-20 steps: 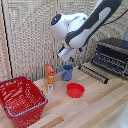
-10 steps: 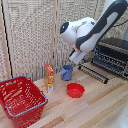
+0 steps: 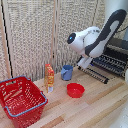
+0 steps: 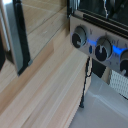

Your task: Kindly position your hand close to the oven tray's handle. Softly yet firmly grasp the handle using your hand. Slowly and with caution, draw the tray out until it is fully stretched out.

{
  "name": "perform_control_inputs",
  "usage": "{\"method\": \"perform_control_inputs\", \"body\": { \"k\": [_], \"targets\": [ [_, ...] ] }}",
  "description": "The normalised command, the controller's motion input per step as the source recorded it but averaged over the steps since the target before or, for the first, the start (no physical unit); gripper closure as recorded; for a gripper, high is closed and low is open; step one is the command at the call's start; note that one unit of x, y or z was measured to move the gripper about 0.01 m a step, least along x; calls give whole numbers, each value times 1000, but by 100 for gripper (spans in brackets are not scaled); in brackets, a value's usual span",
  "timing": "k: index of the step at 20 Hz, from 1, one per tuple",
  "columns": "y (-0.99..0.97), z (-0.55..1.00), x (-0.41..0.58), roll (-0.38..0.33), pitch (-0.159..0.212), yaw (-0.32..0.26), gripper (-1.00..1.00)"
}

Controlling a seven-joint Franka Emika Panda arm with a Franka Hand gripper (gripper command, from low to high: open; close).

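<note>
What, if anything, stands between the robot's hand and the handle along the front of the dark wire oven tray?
Nothing visible. In the exterior view the white boxy hand is right beside the thin dark handle of the dark wire oven tray; the blue cup and red bowl sit aside.

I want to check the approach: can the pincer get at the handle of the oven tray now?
Probably yes. The pincer hangs just beside the handle, which juts out past the oven, and nothing stands between them. The blue cup and red bowl sit aside.

Mock kitchen test bench: pale wooden plank countertop (image 3: 95, 107) carrying boxy black-and-grey toaster oven (image 3: 116, 56), woven beige folding screen (image 3: 35, 35) behind the oven.
</note>
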Motion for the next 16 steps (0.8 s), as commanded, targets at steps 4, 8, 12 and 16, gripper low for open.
{"method": "perform_control_inputs", "body": {
  "k": [4, 8, 12, 16],
  "targets": [
    [-678, 164, 181, -35, -54, 0, -100],
    [-708, 238, 139, -1, -63, -7, -100],
    [-620, 28, 99, 0, -13, -1, -100],
    [-644, -49, 0, 0, -9, -9, -100]
  ]
}}
